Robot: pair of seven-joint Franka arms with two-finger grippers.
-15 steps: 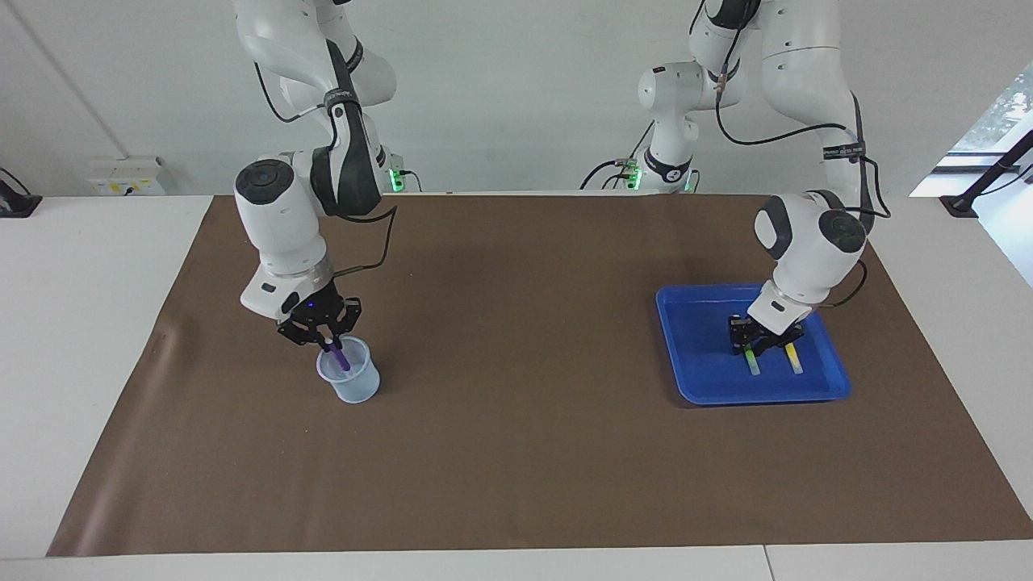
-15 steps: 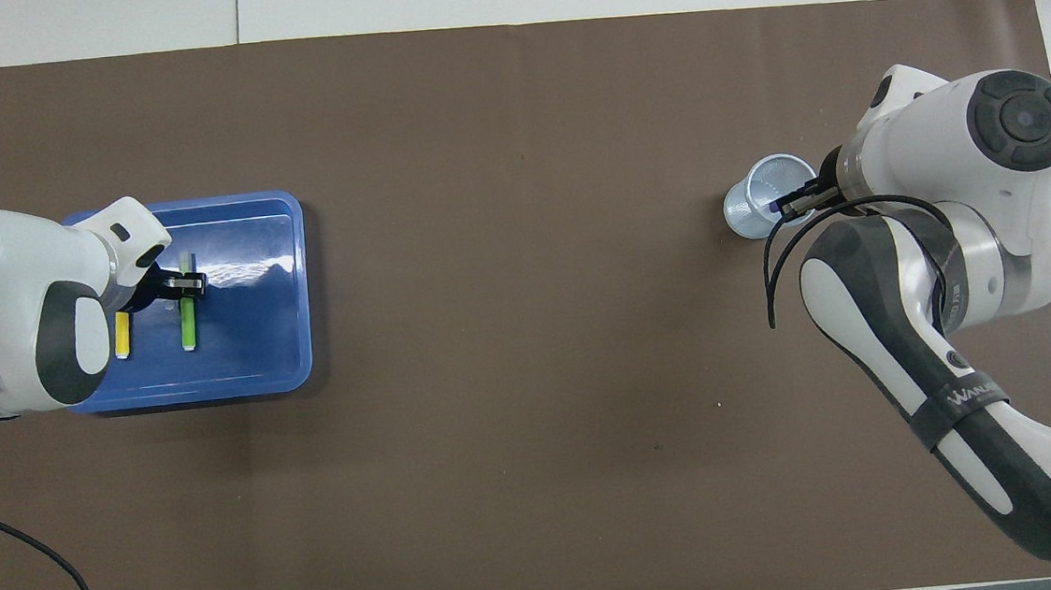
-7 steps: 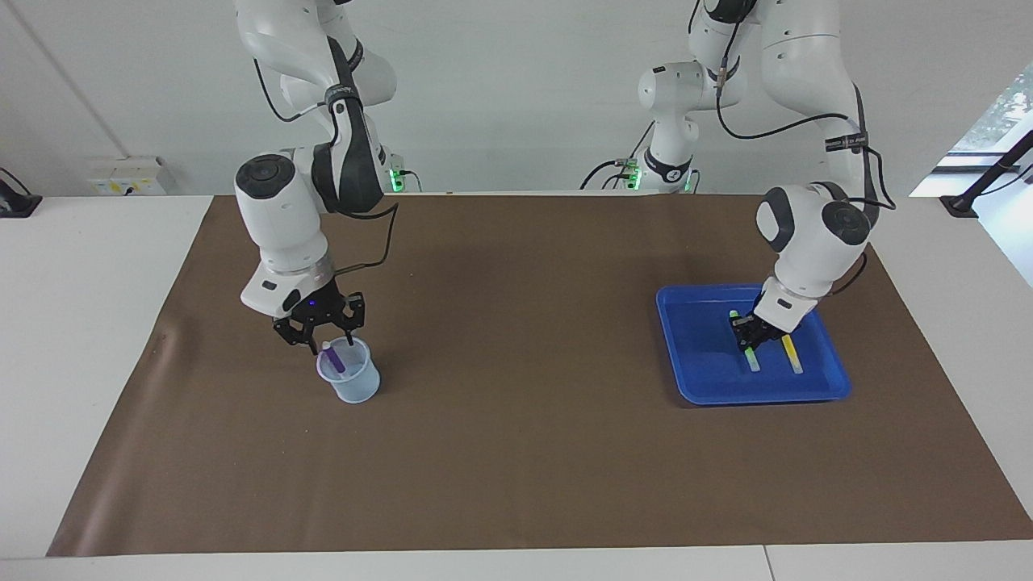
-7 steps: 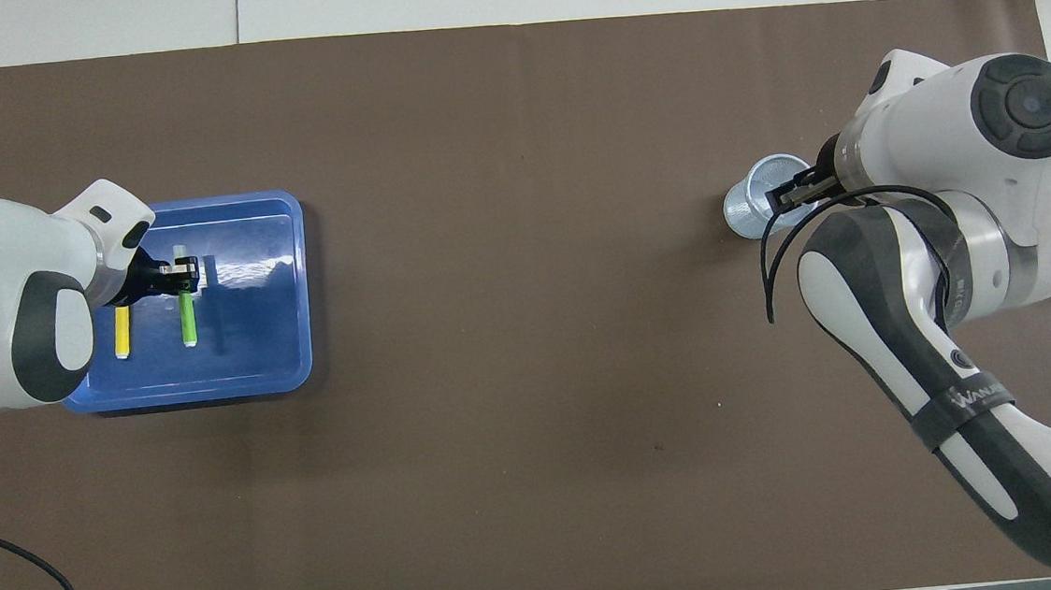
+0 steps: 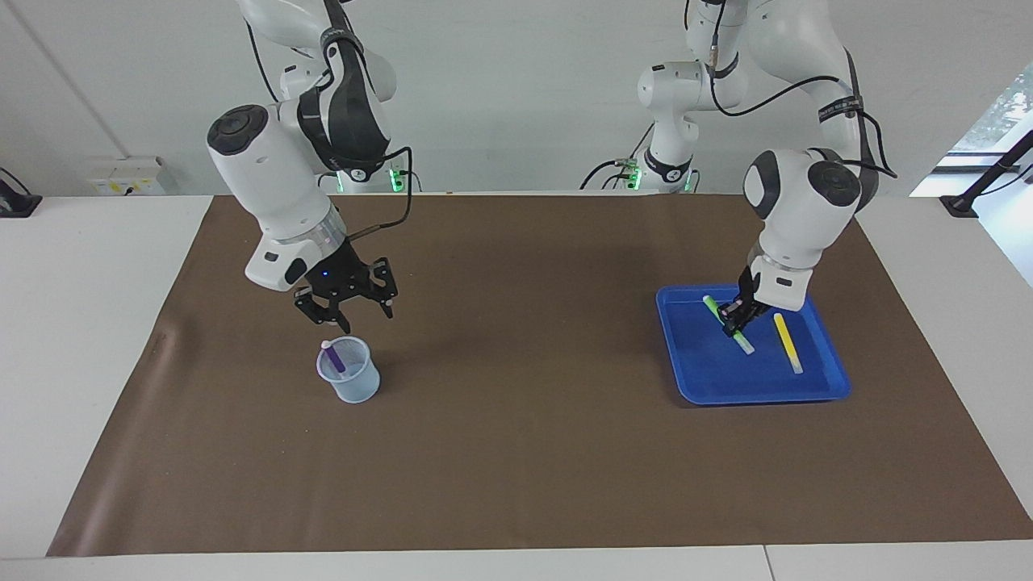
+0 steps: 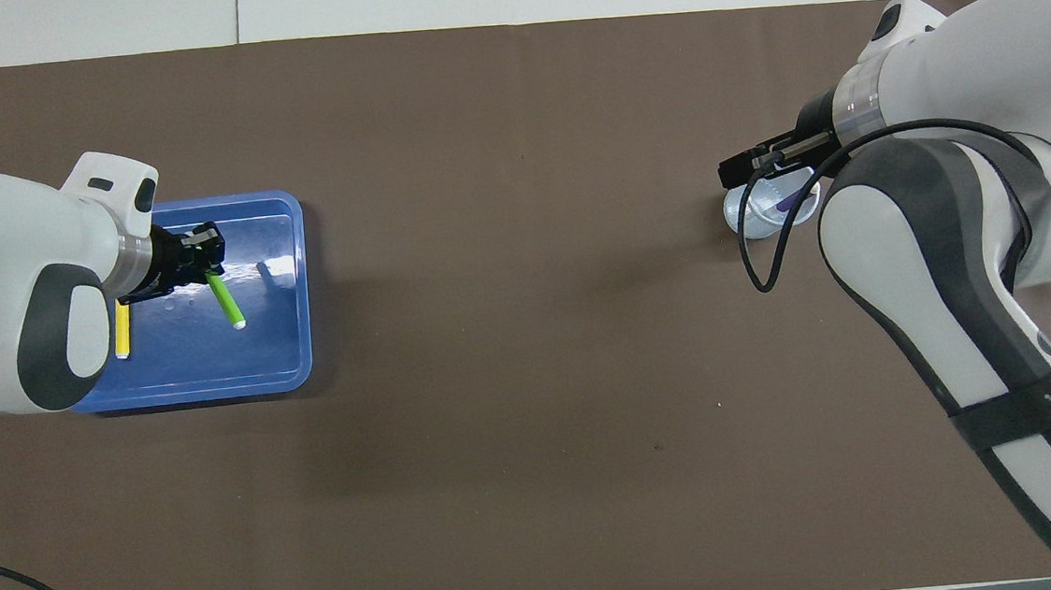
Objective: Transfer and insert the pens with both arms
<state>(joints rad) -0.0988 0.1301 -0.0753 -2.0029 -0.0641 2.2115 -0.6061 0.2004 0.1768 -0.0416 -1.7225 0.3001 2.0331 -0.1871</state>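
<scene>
Facing view: brown mat (image 5: 516,452) on a white table, white wall. The left gripper (image 5: 736,318), clamped on the green pen (image 5: 726,323), hangs over the blue tray (image 5: 694,379); the yellow pen (image 5: 788,342) lies in it.

Overhead view: the right gripper (image 6: 745,163), spread and empty, hovers above the clear cup (image 6: 749,216) containing the purple pen (image 6: 795,200).

We see a white table (image 5: 97,323) with a brown mat (image 5: 516,452) spread over most of its top. A plain pale wall (image 5: 516,81) rises where the table ends. A white socket box (image 5: 125,176) sits low on that wall toward the right arm's end. Toward the left arm's end, a window (image 5: 997,113) lets in daylight, with a black stand (image 5: 989,181) beside it.
</scene>
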